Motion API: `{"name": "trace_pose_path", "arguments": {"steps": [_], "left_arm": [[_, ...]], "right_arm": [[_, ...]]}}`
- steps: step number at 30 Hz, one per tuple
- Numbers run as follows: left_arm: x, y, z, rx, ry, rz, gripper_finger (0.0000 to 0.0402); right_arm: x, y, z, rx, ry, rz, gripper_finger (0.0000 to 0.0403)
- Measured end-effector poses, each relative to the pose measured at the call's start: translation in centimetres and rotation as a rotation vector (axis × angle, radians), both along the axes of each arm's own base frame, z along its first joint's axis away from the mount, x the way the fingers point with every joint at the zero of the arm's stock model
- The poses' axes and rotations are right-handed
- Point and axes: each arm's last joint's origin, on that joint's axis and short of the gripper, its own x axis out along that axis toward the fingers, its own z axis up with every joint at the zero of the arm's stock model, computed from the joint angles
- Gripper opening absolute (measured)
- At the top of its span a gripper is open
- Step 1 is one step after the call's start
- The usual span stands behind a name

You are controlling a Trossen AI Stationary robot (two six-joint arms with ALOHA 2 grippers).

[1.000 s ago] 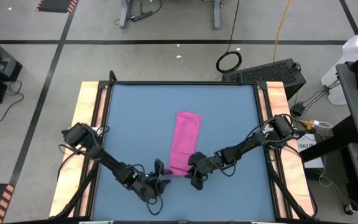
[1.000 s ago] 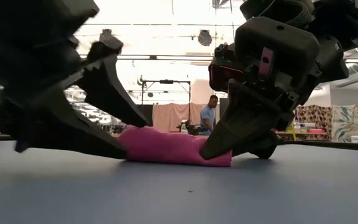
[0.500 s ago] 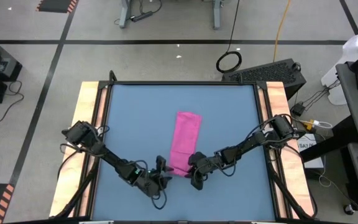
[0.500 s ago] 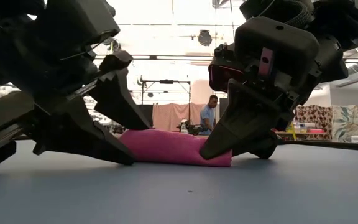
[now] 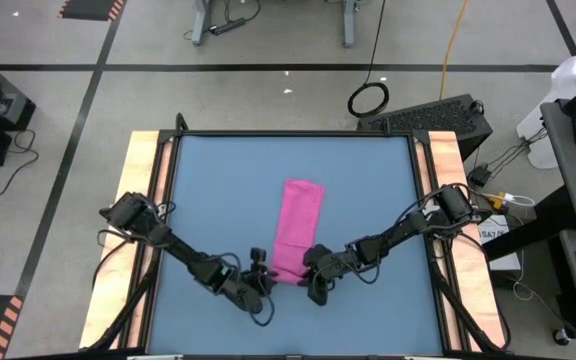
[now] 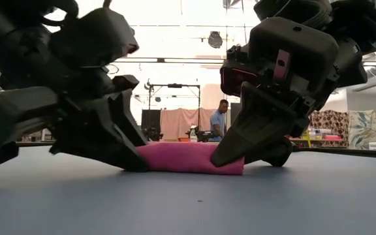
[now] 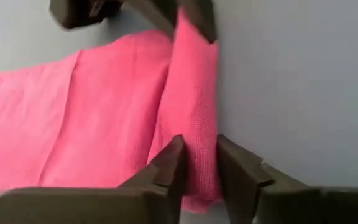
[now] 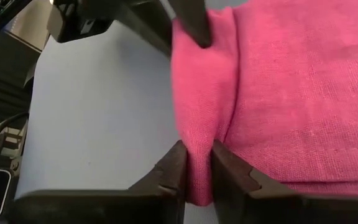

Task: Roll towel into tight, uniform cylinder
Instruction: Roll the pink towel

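The left gripper (image 5: 259, 268) pinches the left end of the towel's (image 5: 298, 225) rolled near edge; the right gripper (image 5: 311, 272) pinches the right end, probably so both turn the roll evenly. The towel lies mid-table (image 5: 208, 180). Wrist views show the pinched fold; the overhead view hides it.

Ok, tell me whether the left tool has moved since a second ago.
Yes. In the high view the left tool has shifted slightly away from the table's near edge, staying by the towel's near-left corner, where it now pinches the rolled edge.
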Motion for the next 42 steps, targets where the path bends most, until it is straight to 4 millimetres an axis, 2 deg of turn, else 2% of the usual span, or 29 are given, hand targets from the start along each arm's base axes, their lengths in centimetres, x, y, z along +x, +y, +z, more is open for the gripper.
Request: {"name": "trace_pose_path", "arguments": {"steps": [5,9,15,18,23,26,32,42], "left_arm": [[0.3,1.0,-0.2,-0.058,0.029,0.07,0.0069],[0.7,1.7,-0.2,-0.109,0.051,0.067,0.0068],[0.9,2.1,-0.2,-0.18,0.068,0.083,0.0067],[0.9,2.3,0.3,-0.26,0.07,0.118,0.0067],[0.9,2.6,1.4,-0.417,0.103,0.128,0.0067],[1.2,3.2,1.7,-0.5,0.133,0.114,0.0067],[1.9,4.8,1.8,-0.622,0.184,0.108,0.0067],[2.5,6.2,1.9,-0.691,0.213,0.093,0.0067]], "right_arm": [[-0.2,0.4,0.8,-0.067,-0.043,0.046,0.0095],[-0.8,1.3,1.5,-0.221,-0.1,0.145,0.0145],[-2.6,3.7,1.8,-0.515,-0.144,0.15,0.0214],[-3.5,5.3,2.1,-0.649,-0.196,0.156,0.0233],[-4.7,7.4,2.7,-0.864,-0.297,0.181,0.0232],[-4.6,8.0,3.0,-0.929,-0.358,0.21,0.0223],[-4.0,7.2,2.8,-0.923,-0.337,0.214,0.0204],[-3.1,5.8,2.5,-0.843,-0.304,0.175,0.0196]]}}
